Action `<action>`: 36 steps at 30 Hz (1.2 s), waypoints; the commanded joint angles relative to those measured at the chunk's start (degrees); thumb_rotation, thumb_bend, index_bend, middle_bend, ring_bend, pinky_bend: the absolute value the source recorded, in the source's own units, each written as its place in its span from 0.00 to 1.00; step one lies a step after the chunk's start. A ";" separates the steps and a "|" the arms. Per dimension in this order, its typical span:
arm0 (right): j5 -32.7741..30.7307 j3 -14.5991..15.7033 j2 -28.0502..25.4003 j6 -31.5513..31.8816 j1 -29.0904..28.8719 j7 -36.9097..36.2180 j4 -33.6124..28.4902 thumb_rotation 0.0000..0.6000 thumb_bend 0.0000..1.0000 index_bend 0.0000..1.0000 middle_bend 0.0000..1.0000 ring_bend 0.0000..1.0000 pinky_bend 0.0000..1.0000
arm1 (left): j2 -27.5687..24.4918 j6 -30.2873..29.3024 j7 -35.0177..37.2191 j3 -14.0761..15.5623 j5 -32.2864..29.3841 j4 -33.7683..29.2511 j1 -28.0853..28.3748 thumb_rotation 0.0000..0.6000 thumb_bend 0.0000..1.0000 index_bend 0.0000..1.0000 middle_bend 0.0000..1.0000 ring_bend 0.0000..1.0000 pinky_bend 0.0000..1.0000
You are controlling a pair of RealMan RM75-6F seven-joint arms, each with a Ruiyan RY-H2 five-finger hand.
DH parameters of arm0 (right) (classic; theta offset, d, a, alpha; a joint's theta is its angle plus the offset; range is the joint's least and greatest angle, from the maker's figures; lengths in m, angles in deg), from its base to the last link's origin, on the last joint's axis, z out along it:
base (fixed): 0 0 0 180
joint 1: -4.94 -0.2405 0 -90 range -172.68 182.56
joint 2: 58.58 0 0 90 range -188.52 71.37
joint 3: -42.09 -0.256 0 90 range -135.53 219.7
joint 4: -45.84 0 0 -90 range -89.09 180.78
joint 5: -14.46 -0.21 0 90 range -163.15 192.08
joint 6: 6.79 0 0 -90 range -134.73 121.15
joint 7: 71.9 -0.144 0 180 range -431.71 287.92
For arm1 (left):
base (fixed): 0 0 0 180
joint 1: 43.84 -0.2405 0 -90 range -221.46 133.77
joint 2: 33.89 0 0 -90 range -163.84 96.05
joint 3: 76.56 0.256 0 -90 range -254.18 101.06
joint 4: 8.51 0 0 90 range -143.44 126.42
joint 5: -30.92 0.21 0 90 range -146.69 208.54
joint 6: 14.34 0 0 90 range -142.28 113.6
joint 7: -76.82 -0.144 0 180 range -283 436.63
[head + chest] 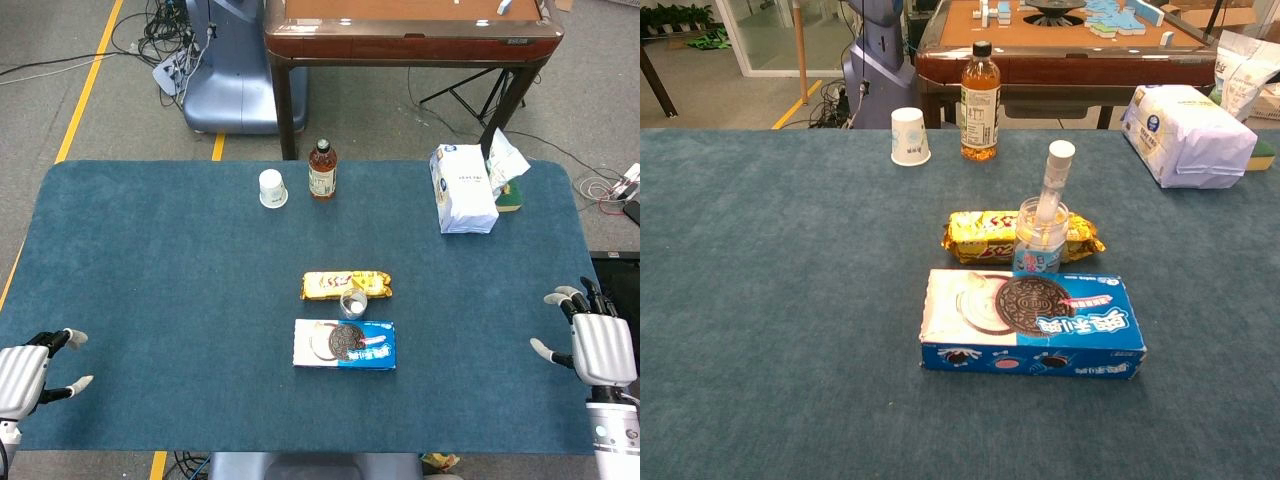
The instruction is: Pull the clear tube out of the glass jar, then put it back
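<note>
Your left hand (22, 375) is cut off by the head view's left edge; the chest view shows neither hand. The jar (353, 303) is too small overhead to make out the tube (1051, 184). The bag (1023, 236) sits partly hidden behind the jar.

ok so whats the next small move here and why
Probably bring the right hand in toward the glass jar to take the clear tube. The tube stands in the jar, cap sticking up, and both hands, the left hand too, sit open at the table's near corners, holding nothing.
</note>
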 commanded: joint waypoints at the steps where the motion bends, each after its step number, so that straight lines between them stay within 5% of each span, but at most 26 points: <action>1: 0.14 -0.03 0.34 -0.47 -0.23 0.16 0.18 1.00 0.00 0.36 0.28 0.09 0.21 | -0.07 0.05 0.21 0.04 -0.21 0.06 -0.08 1.00 0.14 0.39 0.46 0.39 0.60; 16: 1.42 -0.45 0.85 -10.30 -5.36 -5.73 -0.50 1.00 0.04 0.39 0.32 0.13 0.22 | -0.43 -0.67 0.58 0.24 -0.78 -0.01 -0.94 1.00 0.14 0.39 0.46 0.39 0.60; 20: -0.46 -1.85 -1.76 -16.93 -9.65 -3.73 -5.83 1.00 0.06 0.39 0.39 0.24 0.38 | -0.60 -0.92 0.67 0.29 -0.67 -0.10 -1.12 1.00 0.14 0.39 0.46 0.39 0.60; 27: -6.37 -5.34 -3.68 -25.72 -16.99 -0.15 -12.83 1.00 0.12 0.39 0.70 0.58 0.64 | -0.79 -1.03 0.86 0.15 -0.97 -0.17 -1.26 1.00 0.14 0.39 0.46 0.39 0.60; 33: -14.76 -7.96 -3.79 -31.64 -23.28 2.75 -16.91 1.00 0.29 0.43 0.88 0.75 0.79 | -1.35 -1.65 1.15 0.14 -0.72 -0.55 -1.59 1.00 0.14 0.39 0.46 0.39 0.60; 36: -20.03 -8.94 -3.52 -34.86 -26.70 3.20 -17.90 1.00 0.49 0.44 0.97 0.84 0.86 | -1.56 -1.85 1.65 0.06 -0.82 -0.52 -1.72 1.00 0.14 0.39 0.46 0.39 0.60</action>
